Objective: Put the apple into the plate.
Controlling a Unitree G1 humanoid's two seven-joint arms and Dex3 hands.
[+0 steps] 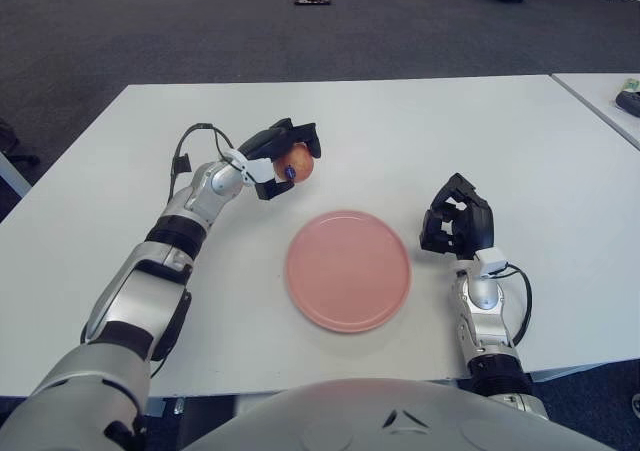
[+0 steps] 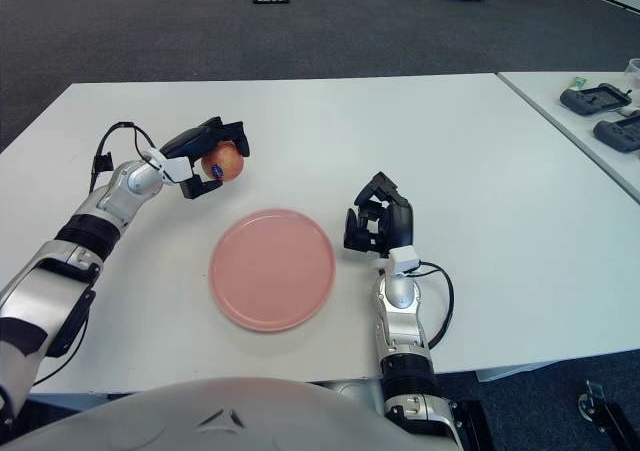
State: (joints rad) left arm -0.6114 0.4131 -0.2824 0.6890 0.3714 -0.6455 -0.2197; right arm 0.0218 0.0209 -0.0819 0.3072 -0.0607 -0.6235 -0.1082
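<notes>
One apple sits gripped in left hand, beyond plate.

Left robot hand is stretched forward, arm extended, black fingers curled tight in a grasp. Right robot hand stands upright on its forearm, fingers curled inward, holding nothing.

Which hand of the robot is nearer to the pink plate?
Right. The right hand shows just beside the plate rim, holding nothing; the left hand holds the apple beyond its far-left edge.
</notes>
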